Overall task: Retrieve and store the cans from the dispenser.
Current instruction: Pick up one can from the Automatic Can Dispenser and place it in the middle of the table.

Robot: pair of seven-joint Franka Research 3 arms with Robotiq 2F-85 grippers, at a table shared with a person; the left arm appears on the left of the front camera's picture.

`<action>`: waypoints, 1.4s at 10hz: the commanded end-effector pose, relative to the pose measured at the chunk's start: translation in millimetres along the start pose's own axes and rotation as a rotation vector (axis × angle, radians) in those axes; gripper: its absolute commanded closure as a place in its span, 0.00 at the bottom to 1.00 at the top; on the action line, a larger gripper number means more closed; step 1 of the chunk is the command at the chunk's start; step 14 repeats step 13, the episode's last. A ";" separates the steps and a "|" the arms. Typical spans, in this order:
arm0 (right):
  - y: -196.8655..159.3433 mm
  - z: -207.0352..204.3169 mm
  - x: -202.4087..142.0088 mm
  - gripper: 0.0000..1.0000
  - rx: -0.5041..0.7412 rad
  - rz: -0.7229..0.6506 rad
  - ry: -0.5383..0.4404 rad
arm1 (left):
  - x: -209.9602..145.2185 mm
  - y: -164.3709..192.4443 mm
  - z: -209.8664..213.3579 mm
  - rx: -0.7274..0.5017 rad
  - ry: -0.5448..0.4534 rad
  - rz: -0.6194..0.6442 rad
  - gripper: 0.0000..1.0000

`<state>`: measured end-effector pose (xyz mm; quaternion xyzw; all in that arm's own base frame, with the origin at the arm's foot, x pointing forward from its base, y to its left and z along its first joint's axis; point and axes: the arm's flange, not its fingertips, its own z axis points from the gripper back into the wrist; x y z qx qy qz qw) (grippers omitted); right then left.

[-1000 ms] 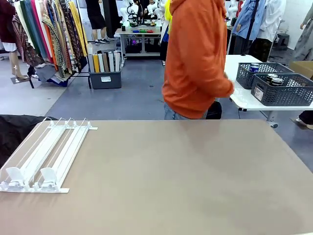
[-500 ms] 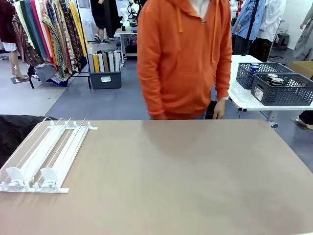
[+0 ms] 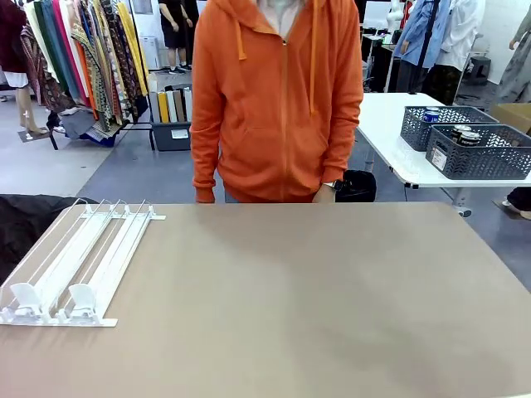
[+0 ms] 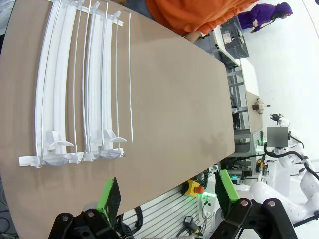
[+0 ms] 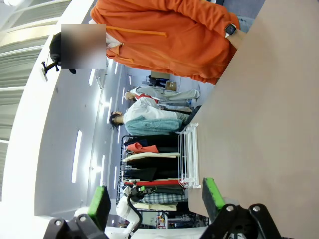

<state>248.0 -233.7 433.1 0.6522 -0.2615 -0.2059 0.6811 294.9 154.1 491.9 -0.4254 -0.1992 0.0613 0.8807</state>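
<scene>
At the surface's [image 3: 315, 298] left edge in the front view, the dispenser [image 3: 79, 261] is laid flat, lanes running from the near left corner toward the far side, 2 white stoppers [image 3: 81, 297] parked at the near end. No can is seen in its lanes. The brown top beside it is seen bare across the middle and right.

At the far edge, a person in an orange hoodie [image 3: 278, 99] is stood facing the surface, arms hung down, one hand [image 3: 325, 194] just at the rim.

On a separate white table [image 3: 390, 133] at far right, 2 dark grey lattice baskets [image 3: 477, 153] are set side by side; the cans [image 3: 465, 137] are seen inside them, silver tops up, 1 blue can [image 3: 431, 114] in the farther basket. They are well apart from the dispenser.

Left wrist view: the left hand [image 4: 167, 194] is held wide open, green pads [image 4: 108, 195] spread, nothing between them, raised off the surface near its edge with the dispenser [image 4: 82, 89] ahead.

Right wrist view: the right hand [image 5: 154, 199] is likewise spread wide, green pads [image 5: 212, 194] apart, nothing gripped; the dispenser [image 5: 188, 157] is seen far off at the surface's other end, with the orange hoodie [image 5: 164, 37] beyond the rim.
</scene>
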 end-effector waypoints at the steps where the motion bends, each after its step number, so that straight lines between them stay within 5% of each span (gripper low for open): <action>1: 4.2 0.0 2.4 0.00 0.020 0.005 -0.007 | 0.2 0.6 -0.2 -0.014 -0.004 -0.001 0.00; 14: 4.2 0.0 2.4 0.00 0.020 0.005 -0.007 | 0.2 0.6 -0.2 -0.014 -0.004 -0.001 0.00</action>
